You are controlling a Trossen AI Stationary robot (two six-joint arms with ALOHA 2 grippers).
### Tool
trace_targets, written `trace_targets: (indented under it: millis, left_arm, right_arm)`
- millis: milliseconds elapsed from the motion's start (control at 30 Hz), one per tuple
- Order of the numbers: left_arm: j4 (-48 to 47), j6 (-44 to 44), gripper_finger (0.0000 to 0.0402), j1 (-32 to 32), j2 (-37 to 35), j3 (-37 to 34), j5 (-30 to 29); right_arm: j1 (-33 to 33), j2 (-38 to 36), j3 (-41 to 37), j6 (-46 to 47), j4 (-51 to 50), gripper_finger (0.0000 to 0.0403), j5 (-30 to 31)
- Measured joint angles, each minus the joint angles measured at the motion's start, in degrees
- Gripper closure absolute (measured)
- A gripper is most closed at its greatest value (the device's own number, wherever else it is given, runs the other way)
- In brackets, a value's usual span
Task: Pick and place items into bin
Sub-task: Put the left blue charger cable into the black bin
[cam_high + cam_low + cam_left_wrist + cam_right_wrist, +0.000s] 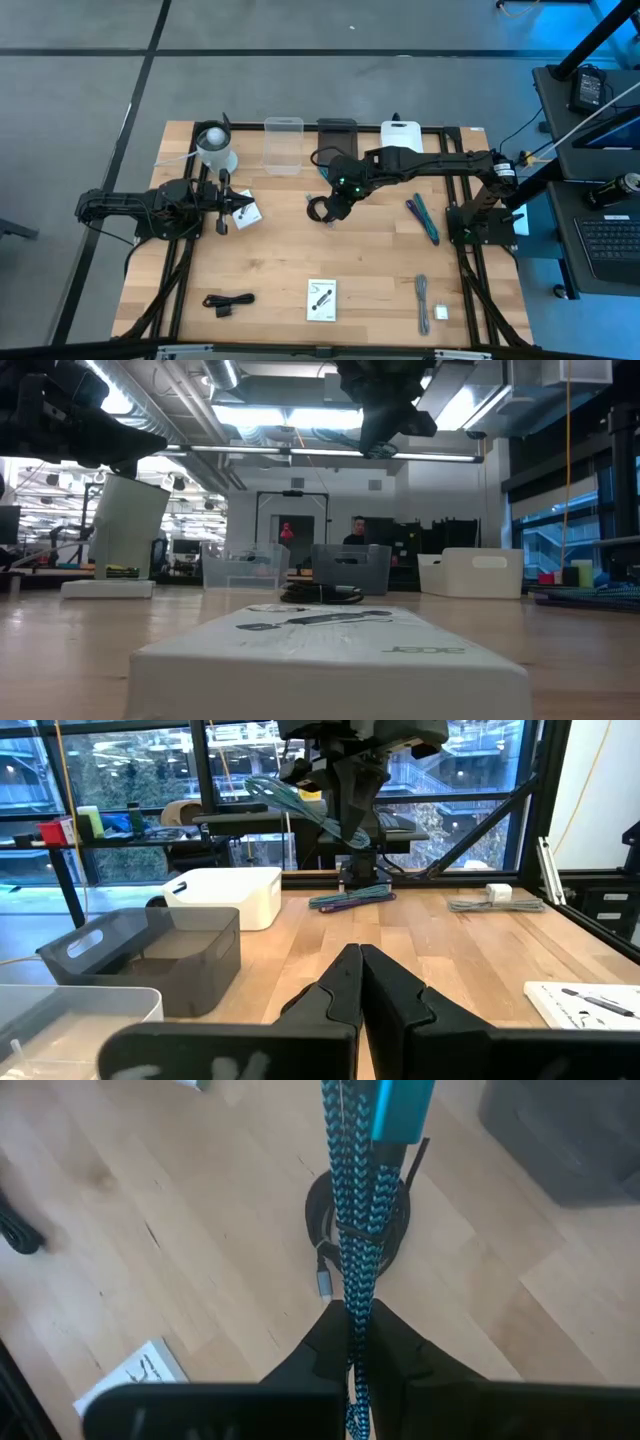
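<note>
Starting at the near edge of the surface (280,320), I see a white printed card (322,300) lying flat about mid-width, with a black coiled cable (228,301) toward the near left corner and a grey cable (423,300) beside a small white block (441,313) toward the near right corner. Farther in, at mid-depth on the left side, my left gripper (243,208) has its jaws pressed together, and from above a white packet (247,212) shows at their tip. Near the middle, my right gripper (336,205) hangs above a black cable ring (352,1230), its jaws pinching a teal braided cable (352,1210) that hangs off the surface. Right of it lies another teal braided cable (421,217). Along the far edge stand a white lamp, a clear bin (283,145), a dark grey bin (336,141) and a white bin (402,135).
</note>
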Motion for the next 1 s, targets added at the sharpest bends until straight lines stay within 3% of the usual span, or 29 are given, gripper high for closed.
trace_targets:
  millis: [167,400,667,800,1000]
  left_arm:
    - [0.00,-1.15,0.0400,-0.01,-0.01,0.00,0.04]
    - [0.01,-12.25,0.0400,0.00,-0.01,0.01,0.00]
    - [0.28,-12.63,0.0400,-0.06,0.01,0.01,0.06]
    - [0.49,-12.61,0.0400,-0.06,0.01,-0.01,-0.90]
    - [1.53,-12.59,0.0400,-0.06,-0.01,0.01,-5.56]
  right_arm:
    - [-2.02,0.00,0.00,1.05,3.19,0.0390,0.00]
    - [-6.57,0.00,0.00,1.11,14.32,0.0390,-0.04]
    - [-14.31,0.00,0.00,1.32,26.60,0.0391,-0.04]
    - [-19.34,0.00,0.00,4.24,27.82,0.0391,-0.71]
    - [-25.91,0.76,0.00,5.63,26.89,0.0391,-6.85]
